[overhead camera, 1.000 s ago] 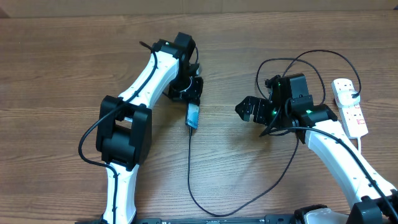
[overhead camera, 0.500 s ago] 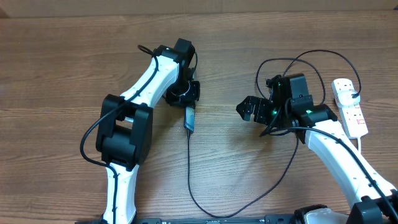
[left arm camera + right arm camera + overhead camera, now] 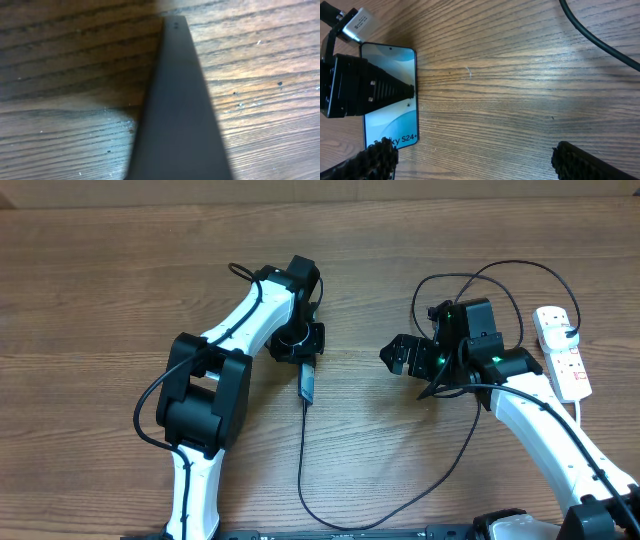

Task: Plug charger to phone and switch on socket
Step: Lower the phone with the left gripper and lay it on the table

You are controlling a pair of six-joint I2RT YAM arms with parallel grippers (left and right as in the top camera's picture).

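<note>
Wooden table (image 3: 100,280): left gripper (image 3: 303,354) clamped on phone (image 3: 308,383), charger (image 3: 301,460) trailing toward 6 o'clock; right gripper (image 3: 398,358) at 3 o'clock, spread wide, empty; socket (image 3: 562,355) beyond.

The bench (image 3: 100,280) is brown wood with long grain running from 9 to 3 o'clock; seen close by the left wrist camera, its surface (image 3: 260,75) carries small pale specks. At 3 o'clock, near the edge, the white socket (image 3: 562,352) lies flat with a white plug in its 12 o'clock end. The thin black charger (image 3: 303,450) trails from the centre toward 6 o'clock, bends back toward 3 o'clock and loops at about 1 o'clock. At the centre the phone (image 3: 308,383) is tipped on a long edge; whether it touches the wood cannot be told.
</note>
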